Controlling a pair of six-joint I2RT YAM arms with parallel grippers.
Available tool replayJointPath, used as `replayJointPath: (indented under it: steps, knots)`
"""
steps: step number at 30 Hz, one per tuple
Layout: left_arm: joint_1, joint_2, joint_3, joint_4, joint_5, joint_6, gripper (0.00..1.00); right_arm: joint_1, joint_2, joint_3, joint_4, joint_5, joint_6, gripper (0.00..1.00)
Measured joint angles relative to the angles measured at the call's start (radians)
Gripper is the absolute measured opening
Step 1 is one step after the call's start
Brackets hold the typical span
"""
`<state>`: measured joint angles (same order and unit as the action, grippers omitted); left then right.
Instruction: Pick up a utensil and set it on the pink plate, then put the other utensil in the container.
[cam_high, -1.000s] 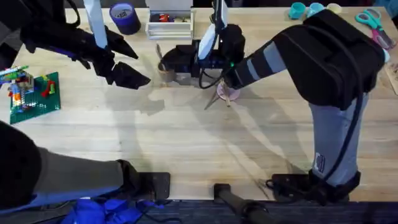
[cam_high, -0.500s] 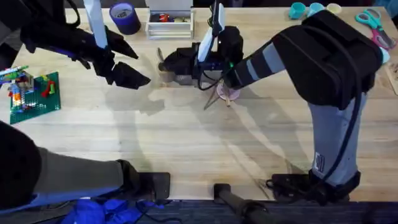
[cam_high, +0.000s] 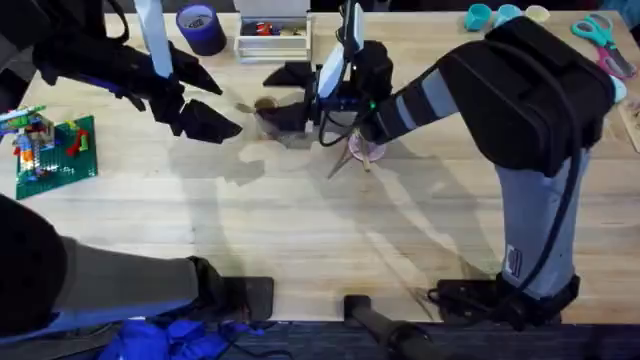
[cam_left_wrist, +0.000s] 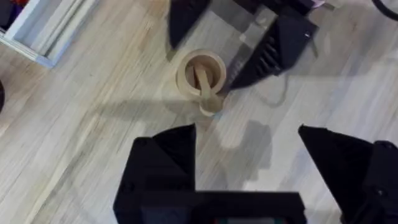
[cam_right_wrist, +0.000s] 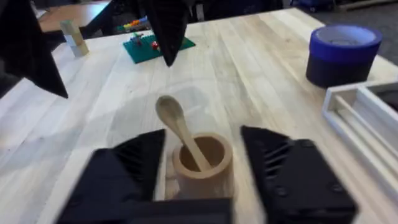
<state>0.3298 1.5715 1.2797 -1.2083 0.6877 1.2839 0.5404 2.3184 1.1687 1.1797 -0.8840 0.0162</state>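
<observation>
Jaws, right arm: the right gripper (cam_right_wrist: 202, 168) is standing with its jaws spread wide, one on each side of the wooden cup (cam_right_wrist: 201, 163), pinching nothing.
Jaws, left arm: the left gripper (cam_left_wrist: 249, 165) is hanging with its jaws spread and empty above the bench (cam_high: 300, 240), the cup lying toward 12 o'clock in its wrist view.
Spoon: the spoon (cam_right_wrist: 180, 130) is sitting handle-down inside the cup, its bowl sticking up past the rim and leaning outward; its long axis is running steeply upward, tilted away from the right gripper.
Cup: the wooden cup (cam_high: 266, 108) is standing upright on the bench at about 9 o'clock from the pink plate (cam_high: 366, 150).
Fork and plate: the fork (cam_high: 343, 160) is lying across the pink plate, its handle reaching off the rim toward 7 o'clock.
Key relation: the right gripper is the nearer one, straddling the cup, so any retreat judged from here can go straight back, away from the leaning spoon.
Task state: both placements are looking done.
</observation>
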Motion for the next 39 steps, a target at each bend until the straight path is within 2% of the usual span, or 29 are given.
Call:
replayJointPath:
  steps: [2,8,18,24,31,39]
  knots:
    - [0.0,0.0,0.0,0.0,0.0,0.0,0.994,0.0,0.0,0.0,0.039,0.001,0.008,0.992]
    - [0.0,0.0,0.0,0.0,0.0,0.0,0.994,-0.013,0.0,0.0,0.044,0.008,0.081,0.993]
    - [0.0,0.0,0.0,0.004,0.001,0.0,0.994,-0.1,-0.002,0.001,0.015,0.043,0.202,0.993]
    - [0.0,0.0,0.0,0.005,0.001,0.0,0.994,-0.127,-0.038,0.001,-0.194,0.127,0.185,0.993]
    - [0.0,0.0,0.0,0.004,0.001,0.0,0.994,-0.133,-0.179,0.001,-0.451,0.258,0.072,0.993]
    - [0.0,0.0,0.0,0.005,0.001,0.0,0.993,-0.154,-0.318,0.002,-0.741,0.418,0.011,0.993]
